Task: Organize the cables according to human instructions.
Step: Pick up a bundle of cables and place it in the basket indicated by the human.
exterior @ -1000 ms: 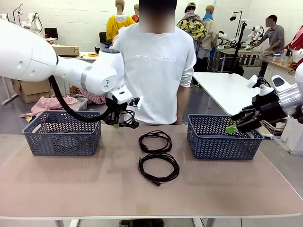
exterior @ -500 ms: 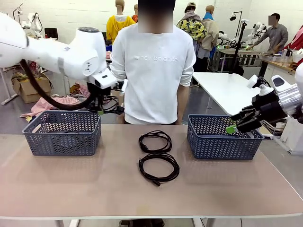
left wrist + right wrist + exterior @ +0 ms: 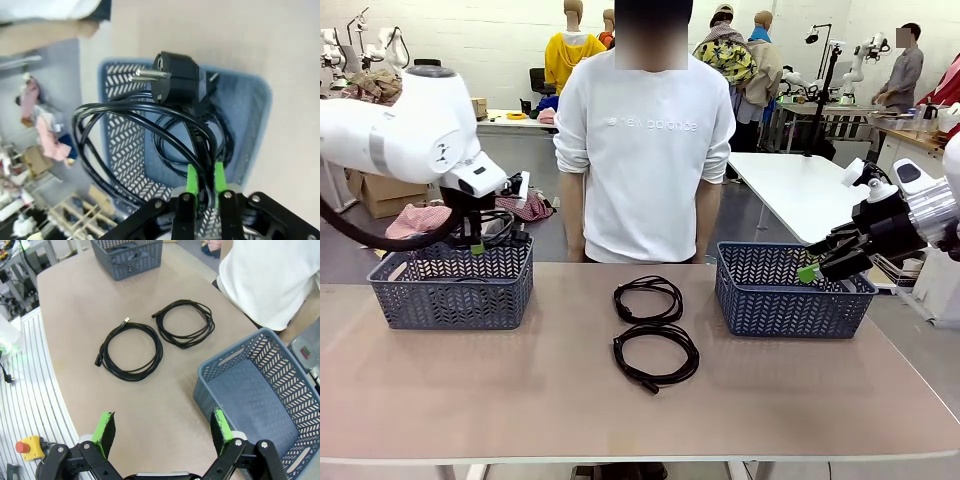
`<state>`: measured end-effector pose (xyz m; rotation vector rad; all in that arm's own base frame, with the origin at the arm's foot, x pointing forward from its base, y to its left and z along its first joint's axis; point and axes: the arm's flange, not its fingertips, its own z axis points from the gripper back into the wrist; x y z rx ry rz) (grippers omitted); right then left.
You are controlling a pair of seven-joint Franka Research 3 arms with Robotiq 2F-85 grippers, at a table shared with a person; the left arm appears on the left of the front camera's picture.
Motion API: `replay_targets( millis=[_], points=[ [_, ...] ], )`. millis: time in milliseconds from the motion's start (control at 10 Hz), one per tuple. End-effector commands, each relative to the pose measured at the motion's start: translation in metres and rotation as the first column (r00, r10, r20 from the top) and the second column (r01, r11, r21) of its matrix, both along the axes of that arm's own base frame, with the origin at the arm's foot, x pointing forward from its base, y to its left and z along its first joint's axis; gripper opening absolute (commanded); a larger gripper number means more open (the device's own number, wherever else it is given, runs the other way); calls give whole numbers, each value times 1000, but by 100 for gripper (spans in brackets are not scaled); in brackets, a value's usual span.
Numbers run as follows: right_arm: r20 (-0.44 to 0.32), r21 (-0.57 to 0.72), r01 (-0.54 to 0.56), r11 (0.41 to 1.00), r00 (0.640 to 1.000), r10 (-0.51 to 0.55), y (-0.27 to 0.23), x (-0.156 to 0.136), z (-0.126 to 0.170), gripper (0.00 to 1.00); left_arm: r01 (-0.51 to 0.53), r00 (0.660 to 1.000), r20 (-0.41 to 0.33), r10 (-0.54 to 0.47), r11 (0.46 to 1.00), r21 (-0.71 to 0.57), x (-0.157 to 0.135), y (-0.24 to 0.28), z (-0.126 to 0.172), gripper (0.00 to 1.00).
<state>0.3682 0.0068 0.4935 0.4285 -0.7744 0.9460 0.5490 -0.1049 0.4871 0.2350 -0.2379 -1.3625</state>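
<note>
The left gripper [image 3: 477, 246] is clenched on a coiled black power cord [image 3: 107, 112]. In the left wrist view its green pads [image 3: 192, 176] pinch several strands together, and the cord's round two-pin plug [image 3: 175, 80] hangs out ahead of them. A second ago this gripper was near the middle of the table [image 3: 520, 390], just in front of the person [image 3: 645, 150]. Half a second ago it had swung left and risen. Now it hangs over the left basket [image 3: 450, 290], with the coil dangling above the basket's opening. More black cord loops lie on the basket floor below, but I cannot tell for certain where the held coil ends and those begin.

The carry looks finished. This cord seems one release away from being sorted, provided the loops and plug drop inside the rim.

Nothing else differs from the earlier frames. The right gripper [image 3: 815, 268] hovers with its jaws spread wide and empty at the rim of the right basket [image 3: 790, 305], whose floor is bare. Two coiled cords remain mid-table, the far coil [image 3: 645, 320] nearer the person and the near coil [image 3: 660, 381] close beside it, both unsorted.
</note>
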Motion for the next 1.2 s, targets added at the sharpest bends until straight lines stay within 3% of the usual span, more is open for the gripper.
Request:
replay_targets(
  millis=[0, 800, 900, 1100],
  points=[
    [22, 22, -21, 1000, 1000, 20, 0, 3, -1, 100, -9, 1000, 22, 9, 1000, -13, 7, 11, -10, 0],
    [22, 22, -21, 1000, 1000, 20, 0, 3, -1, 100, -66, 998, 3, 66, 998, -17, 24, 21, -36, 0],
    [22, 22, -21, 1000, 1000, 20, 0, 3, -1, 100, -64, 998, -5, 64, 998, -19, 26, 22, -36, 34],
    [22, 22, -21, 1000, 1000, 20, 0, 3, -1, 100, -84, 996, -7, 83, 996, -31, 28, 25, -38, 34]
  ],
)
